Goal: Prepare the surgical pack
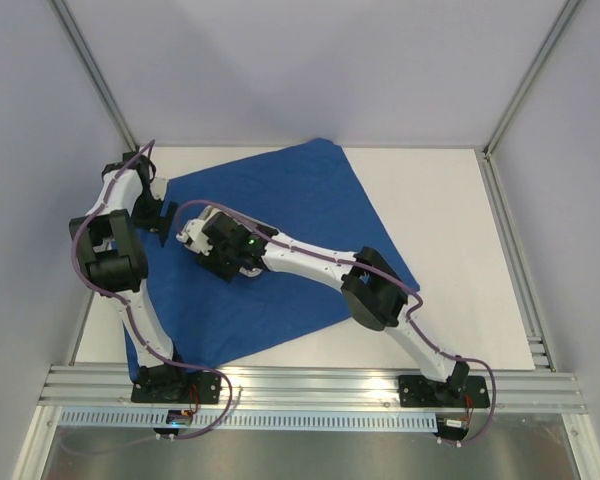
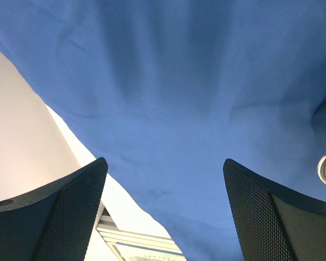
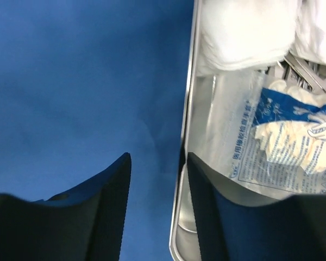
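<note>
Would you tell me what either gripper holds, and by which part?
Nothing: left gripper open over the drape; right gripper open, straddling the tray rim.

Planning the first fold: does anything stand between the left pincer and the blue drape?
Nothing visible does. The left pincer is open with bare blue drape straight ahead of it; the steel tray sits further right on the cloth, by the right pincer.

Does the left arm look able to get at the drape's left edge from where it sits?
Probably yes: the left end effector hangs open right over the blue drape beside that edge, with nothing between it and the cloth.
</note>
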{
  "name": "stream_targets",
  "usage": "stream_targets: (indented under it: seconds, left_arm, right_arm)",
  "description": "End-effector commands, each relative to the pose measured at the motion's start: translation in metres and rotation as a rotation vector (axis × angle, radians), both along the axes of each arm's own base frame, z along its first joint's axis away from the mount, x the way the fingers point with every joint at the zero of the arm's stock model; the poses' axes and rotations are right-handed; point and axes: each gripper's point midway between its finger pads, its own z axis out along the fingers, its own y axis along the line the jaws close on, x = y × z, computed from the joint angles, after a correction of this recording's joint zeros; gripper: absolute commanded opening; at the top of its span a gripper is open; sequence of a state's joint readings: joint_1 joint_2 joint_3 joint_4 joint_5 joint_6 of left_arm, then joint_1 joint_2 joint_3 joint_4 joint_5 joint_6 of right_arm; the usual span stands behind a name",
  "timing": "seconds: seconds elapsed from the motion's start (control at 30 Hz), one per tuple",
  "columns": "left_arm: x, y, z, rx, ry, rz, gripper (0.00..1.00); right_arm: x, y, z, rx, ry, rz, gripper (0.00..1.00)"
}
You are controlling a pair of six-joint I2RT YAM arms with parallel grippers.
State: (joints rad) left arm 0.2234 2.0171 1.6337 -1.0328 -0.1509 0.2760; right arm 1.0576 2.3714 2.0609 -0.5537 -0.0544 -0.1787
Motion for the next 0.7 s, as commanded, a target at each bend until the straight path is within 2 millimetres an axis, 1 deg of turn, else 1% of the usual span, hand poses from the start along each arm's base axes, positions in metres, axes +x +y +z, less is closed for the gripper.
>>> stream_targets:
  seconds: [0.0, 0.03, 0.07, 0.1, 0.2, 0.23, 0.27, 0.3, 0.33, 0.37, 0.4, 0.43, 0.47, 0.5, 0.53, 0.57, 0.6, 0.63, 0.67]
  left_arm:
    - [0.01, 0.007, 0.014, 0.022, -0.037, -0.01, 0.96]
    - [0.01, 0.006, 0.016, 0.021, -0.042, -0.008, 0.96]
    - [0.01, 0.006, 0.017, 0.018, -0.044, -0.007, 0.96]
    - [0.01, 0.005, 0.019, 0.011, -0.046, -0.01, 0.96]
    - [0.011, 0.003, 0.023, 0.003, -0.056, -0.012, 0.96]
    - [0.013, 0.003, 0.025, 0.004, -0.062, -0.014, 0.96]
    - [0.012, 0.002, 0.025, 0.001, -0.061, -0.013, 0.96]
    - [0.013, 0.001, 0.025, -0.005, -0.06, -0.011, 0.96]
    - [0.015, 0.002, 0.026, -0.004, -0.066, -0.008, 0.96]
    - [0.015, 0.001, 0.027, -0.007, -0.065, -0.008, 0.96]
    - [0.016, 0.001, 0.027, -0.01, -0.068, -0.006, 0.96]
    - [0.018, 0.0, 0.028, -0.012, -0.074, -0.005, 0.96]
    - [0.019, 0.0, 0.029, -0.015, -0.077, -0.006, 0.96]
    - [0.02, -0.001, 0.028, -0.022, -0.079, -0.006, 0.96]
    - [0.021, -0.002, 0.03, -0.027, -0.087, -0.002, 0.96]
    - [0.022, -0.003, 0.029, -0.036, -0.085, -0.002, 0.97]
    - [0.023, -0.007, 0.027, -0.056, -0.085, -0.004, 0.96]
    - [0.025, -0.008, 0.028, -0.063, -0.091, -0.006, 0.96]
    - [0.026, -0.009, 0.027, -0.07, -0.092, -0.001, 0.96]
  right_arm:
    - [-0.007, 0.017, 0.054, 0.108, -0.01, 0.015, 0.49]
    - [-0.008, 0.016, 0.063, 0.117, -0.02, 0.015, 0.54]
    - [-0.006, 0.013, 0.072, 0.122, -0.033, 0.004, 0.56]
    - [-0.007, 0.009, 0.103, 0.163, -0.063, 0.001, 0.59]
    - [-0.007, -0.004, 0.143, 0.219, -0.095, -0.026, 0.73]
    - [-0.006, -0.013, 0.174, 0.269, -0.115, -0.04, 0.79]
    - [-0.007, -0.019, 0.184, 0.291, -0.105, -0.059, 0.81]
    - [-0.006, -0.028, 0.183, 0.289, -0.083, -0.083, 0.81]
    - [0.002, -0.046, 0.203, 0.322, -0.083, -0.128, 0.82]
    - [0.007, -0.058, 0.202, 0.32, -0.063, -0.17, 0.81]
    - [0.009, -0.077, 0.187, 0.3, 0.007, -0.268, 0.81]
    - [0.025, -0.107, 0.192, 0.308, 0.016, -0.362, 0.81]
    - [0.036, -0.13, 0.187, 0.297, 0.023, -0.464, 0.8]
    - [0.035, -0.157, 0.15, 0.238, 0.102, -0.567, 0.8]
    - [0.053, -0.192, 0.139, 0.236, 0.131, -0.683, 0.8]
    - [0.054, -0.216, 0.144, 0.26, 0.148, -0.753, 0.79]
    - [0.054, -0.24, 0.127, 0.251, 0.208, -0.864, 0.79]
    - [0.059, -0.283, 0.096, 0.2, 0.251, -0.987, 0.78]
    - [0.057, -0.307, 0.083, 0.178, 0.271, -1.061, 0.78]
